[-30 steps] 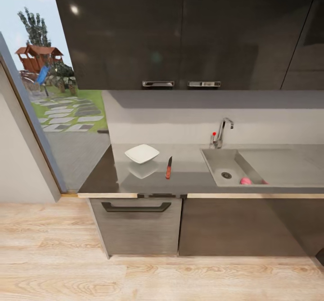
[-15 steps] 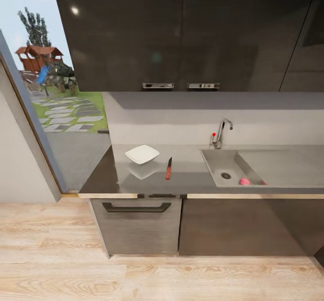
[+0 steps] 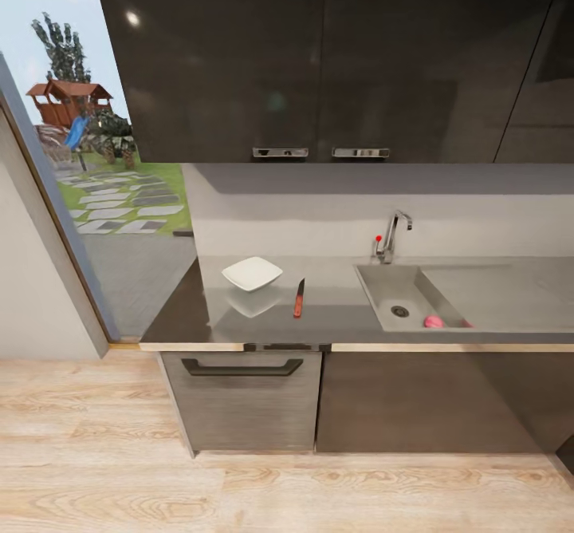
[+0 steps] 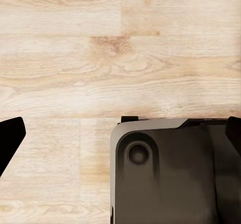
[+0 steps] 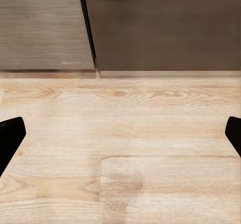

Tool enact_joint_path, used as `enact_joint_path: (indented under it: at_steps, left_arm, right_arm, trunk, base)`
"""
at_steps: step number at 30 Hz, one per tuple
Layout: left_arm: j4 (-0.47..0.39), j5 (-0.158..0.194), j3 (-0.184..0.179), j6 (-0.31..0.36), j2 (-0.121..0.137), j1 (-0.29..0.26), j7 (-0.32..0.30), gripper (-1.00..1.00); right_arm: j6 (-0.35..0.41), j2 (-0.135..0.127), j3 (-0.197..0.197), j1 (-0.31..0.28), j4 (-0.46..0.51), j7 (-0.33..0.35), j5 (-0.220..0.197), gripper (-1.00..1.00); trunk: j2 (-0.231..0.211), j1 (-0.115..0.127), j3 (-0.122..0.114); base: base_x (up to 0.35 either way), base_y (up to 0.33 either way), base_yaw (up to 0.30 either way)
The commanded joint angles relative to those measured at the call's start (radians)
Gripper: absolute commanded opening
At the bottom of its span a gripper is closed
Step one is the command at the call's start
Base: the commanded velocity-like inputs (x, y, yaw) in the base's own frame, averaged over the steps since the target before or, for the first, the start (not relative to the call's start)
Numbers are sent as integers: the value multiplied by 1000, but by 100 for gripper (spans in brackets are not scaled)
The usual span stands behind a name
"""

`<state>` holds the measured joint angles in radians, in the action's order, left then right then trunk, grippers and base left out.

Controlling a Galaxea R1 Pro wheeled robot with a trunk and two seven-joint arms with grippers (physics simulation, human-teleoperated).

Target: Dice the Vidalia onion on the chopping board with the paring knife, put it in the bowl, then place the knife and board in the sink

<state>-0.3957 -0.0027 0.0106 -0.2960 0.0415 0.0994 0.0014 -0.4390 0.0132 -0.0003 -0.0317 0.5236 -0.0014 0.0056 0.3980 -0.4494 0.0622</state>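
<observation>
In the head view the pinkish-red Vidalia onion (image 3: 433,321) lies in the sink (image 3: 381,284), against the basin's front right corner near the drain. To the left, on the grey countertop (image 3: 343,302), the paring knife (image 3: 299,297) lies with its red-orange handle towards the front edge. Left of the knife stands the white bowl (image 3: 252,273). The chopping board is out of view. My left gripper (image 4: 120,136) is open over the wooden floor and my own dark base. My right gripper (image 5: 120,133) is open above the floor, facing the cabinet fronts, far from the counter.
A chrome tap (image 3: 392,234) with a red knob stands behind the basin, and the drainboard (image 3: 494,290) stretches to its right. Dark wall cabinets (image 3: 319,54) hang above the counter. A drawer front with a handle (image 3: 241,368) sits below the bowl. A glass door (image 3: 88,198) is at left.
The whole head view has shifted very slightly, so the camera moved. Onion, knife and bowl lie where they were.
</observation>
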Motion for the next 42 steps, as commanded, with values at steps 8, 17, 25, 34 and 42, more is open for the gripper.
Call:
enact_joint_path:
  at_steps: [8,17,25,34,42]
  left_arm:
    - [-2,-1,0,-2,0,0,0,100]
    - [-2,-2,0,-2,1,0,0,100]
    - [-2,-2,0,-2,1,0,0,100]
    - [-184,-4,5,116,-15,0,33,100]
    - [-797,-3,1,665,-49,0,60,100]
  right_arm:
    - [-3,1,0,-1,-1,0,0,100]
    - [-4,-1,-1,-1,-1,0,0,100]
    - [-4,0,-1,-1,-1,0,0,100]
    - [-4,-1,-1,-1,-1,0,0,100]
    - [-4,0,0,-1,-1,0,0,100]
  trunk:
    - [2,-1,2]
    - [2,-1,2]
    - [2,-1,2]
    - [2,-1,2]
    - [2,-1,2]
  base:
    - [0,0,0]
    - [0,0,0]
    - [0,0,0]
    - [0,0,0]
    - [0,0,0]
